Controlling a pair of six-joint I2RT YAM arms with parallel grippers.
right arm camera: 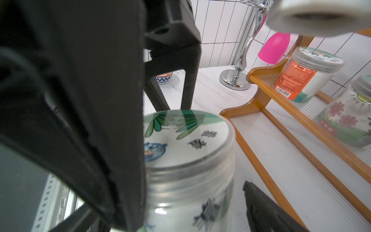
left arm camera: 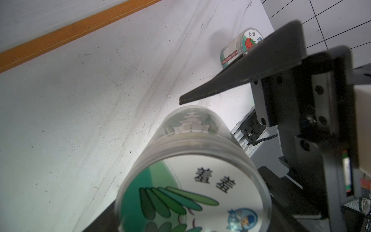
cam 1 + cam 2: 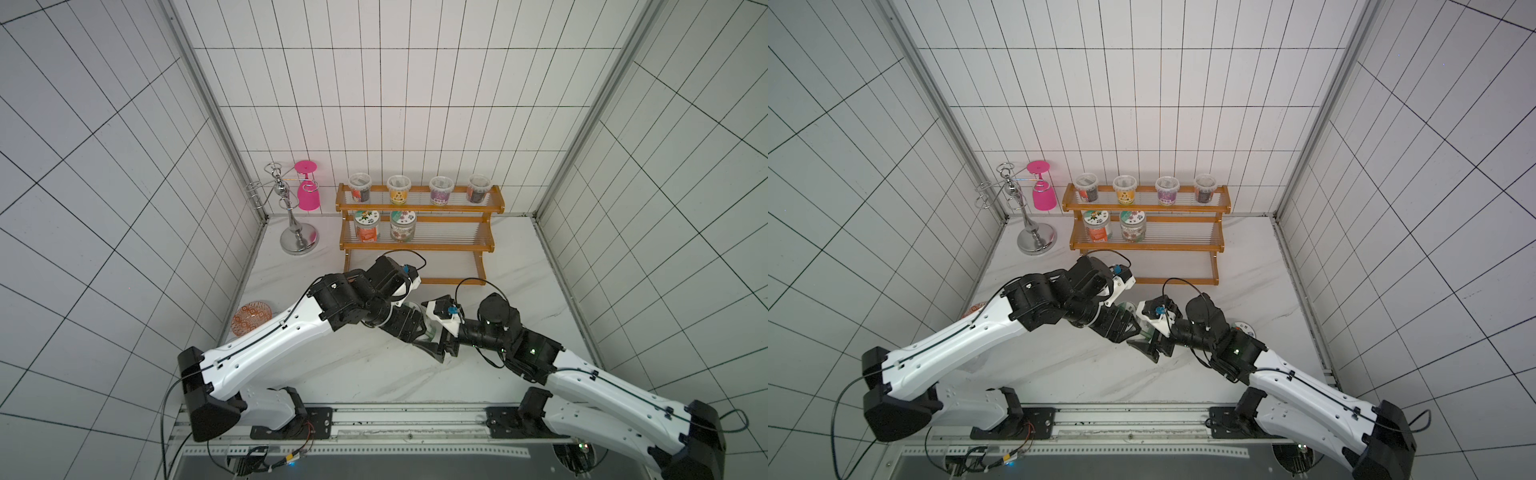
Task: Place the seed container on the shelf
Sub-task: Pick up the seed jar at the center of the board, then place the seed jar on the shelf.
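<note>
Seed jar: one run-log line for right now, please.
seed jar: off shelf | left gripper jaws: around jar, grip unclear | right gripper jaws: open, straddling jar | placement: pending

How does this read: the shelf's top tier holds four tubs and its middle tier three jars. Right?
Wrong count on the middle tier: it holds two jars, the orange-labelled jar and the flowered jar, as both top views show. The shelf does hold four tubs on its top tier.

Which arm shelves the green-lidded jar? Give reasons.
Probably right: the right gripper stands open around the jar, the shelf's bare lowest tier just beside it; the left gripper points away from the shelf.
</note>
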